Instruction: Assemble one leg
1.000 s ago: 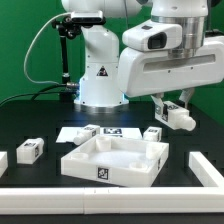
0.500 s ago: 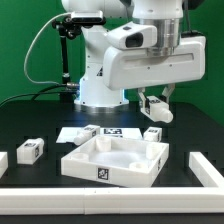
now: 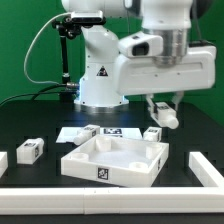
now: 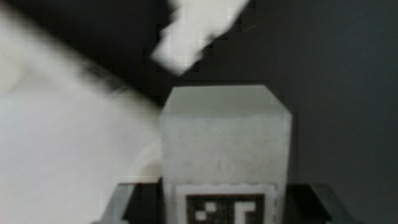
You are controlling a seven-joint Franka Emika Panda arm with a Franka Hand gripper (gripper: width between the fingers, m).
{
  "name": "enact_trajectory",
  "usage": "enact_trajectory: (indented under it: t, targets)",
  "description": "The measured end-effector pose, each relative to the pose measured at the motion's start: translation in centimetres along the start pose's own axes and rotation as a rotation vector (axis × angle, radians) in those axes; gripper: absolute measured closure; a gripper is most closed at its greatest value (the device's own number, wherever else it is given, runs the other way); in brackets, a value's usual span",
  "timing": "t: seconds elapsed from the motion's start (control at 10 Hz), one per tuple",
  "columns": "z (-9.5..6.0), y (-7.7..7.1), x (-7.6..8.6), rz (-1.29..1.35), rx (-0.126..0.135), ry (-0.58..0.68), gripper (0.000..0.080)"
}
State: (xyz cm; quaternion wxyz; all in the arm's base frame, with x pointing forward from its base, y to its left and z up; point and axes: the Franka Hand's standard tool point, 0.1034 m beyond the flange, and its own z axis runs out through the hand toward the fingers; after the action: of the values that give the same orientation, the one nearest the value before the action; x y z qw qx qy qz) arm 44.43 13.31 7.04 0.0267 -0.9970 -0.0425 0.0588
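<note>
Black counter (image 3: 30, 125), centre-right of frame: leg (image 3: 163, 114) clamped in jaws (long axis tilted), hanging clear above far right corner of tray (image 3: 76, 161).

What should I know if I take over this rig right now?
End effector: shut on the leg, held clear of the table, toward the exterior view's right of the tray.
The tray lies flat, with no leg fitted that shows.
One loose leg is at the exterior view's left, another by the tray's far corner.
Done: pick-up. Left: set the leg down on the table, right of the tray.
</note>
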Motion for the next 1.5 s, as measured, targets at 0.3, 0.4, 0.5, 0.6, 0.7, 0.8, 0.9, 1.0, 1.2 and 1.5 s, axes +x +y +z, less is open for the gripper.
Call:
enact_trajectory:
  t: [0.3, 0.4, 0.5, 0.6, 0.7, 0.8, 0.9, 1.0, 1.2, 1.5]
  targets:
    - [3.0, -2.1, 0.0, 0.042, 0.007, 0.001, 0.0520]
    - [3.5, -2.0, -0.1, 0.040, 0.008, 0.004, 0.0520]
    - [3.9, -1.8, -0.5, 0.042, 0.007, 0.000, 0.0520]
    - [4.1, -1.7, -0.7, 0.046, 0.007, -0.005, 0.0520]
    - [4.1, -1.6, -0.7, 0.047, 0.007, -0.005, 0.0520]
    - [4.1, -1.7, -0.7, 0.047, 0.007, -0.005, 0.0461]
    - [4.1, -1.7, -0.7, 0.047, 0.007, -0.005, 0.0328]
    - [4.1, -1.7, -0.7, 0.047, 0.007, -0.006, 0.0328]
    - [4.1, -1.7, -0.7, 0.047, 0.007, -0.005, 0.0187]
    - [0.4, 1.4, -1.3, 0.103, 0.036, -0.003, 0.0153]
